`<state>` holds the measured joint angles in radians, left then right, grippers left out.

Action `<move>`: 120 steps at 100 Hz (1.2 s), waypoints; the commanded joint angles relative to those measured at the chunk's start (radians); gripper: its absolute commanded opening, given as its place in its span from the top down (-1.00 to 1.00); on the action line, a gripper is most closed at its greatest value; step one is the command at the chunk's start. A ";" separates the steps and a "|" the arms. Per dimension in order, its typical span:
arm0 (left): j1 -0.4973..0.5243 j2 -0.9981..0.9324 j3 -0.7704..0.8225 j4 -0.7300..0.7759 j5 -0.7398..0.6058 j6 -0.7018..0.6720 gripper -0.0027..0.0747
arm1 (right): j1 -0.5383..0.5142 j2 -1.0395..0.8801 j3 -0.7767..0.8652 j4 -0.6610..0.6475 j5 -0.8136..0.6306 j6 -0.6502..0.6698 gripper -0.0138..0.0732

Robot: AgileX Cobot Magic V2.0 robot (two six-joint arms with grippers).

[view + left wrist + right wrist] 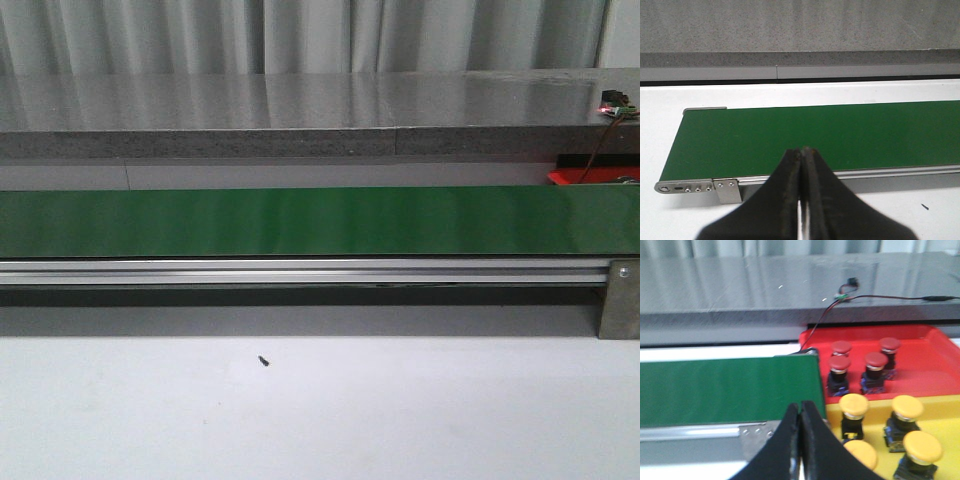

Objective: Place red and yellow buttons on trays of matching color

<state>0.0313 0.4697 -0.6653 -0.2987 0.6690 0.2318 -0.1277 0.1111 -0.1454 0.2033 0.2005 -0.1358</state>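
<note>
In the right wrist view several red buttons (874,360) stand upright on the red tray (920,357), and several yellow buttons (854,404) stand on the yellow tray (940,426) beside it. Both trays sit past the end of the green conveyor belt (725,390). My right gripper (800,406) is shut and empty, hanging over the belt's end next to the yellow tray. My left gripper (803,151) is shut and empty over the near edge of the belt (815,135) close to its other end. The front view shows a bare belt (300,222) and only a corner of the red tray (590,176).
A grey raised ledge (300,110) runs behind the belt, with a small circuit board and wires (614,106) on it above the red tray. An aluminium rail (300,272) and end bracket (620,298) front the belt. A small dark speck (264,361) lies on the white table.
</note>
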 commanded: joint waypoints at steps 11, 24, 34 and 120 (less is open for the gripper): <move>-0.007 0.006 -0.024 -0.015 -0.075 -0.003 0.98 | 0.057 -0.053 0.057 -0.173 -0.194 0.211 0.84; -0.007 0.006 -0.024 -0.015 -0.075 -0.003 0.98 | 0.065 -0.055 0.099 -0.213 -0.226 0.219 0.84; -0.007 0.006 -0.024 -0.015 -0.075 -0.003 0.98 | 0.065 -0.055 0.161 -0.257 -0.370 0.291 0.84; -0.007 0.006 -0.024 -0.015 -0.077 -0.003 0.98 | 0.111 -0.140 0.156 -0.293 -0.247 0.316 0.84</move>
<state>0.0313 0.4697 -0.6653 -0.2987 0.6690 0.2318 -0.0194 -0.0107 0.0296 -0.0788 0.0270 0.1816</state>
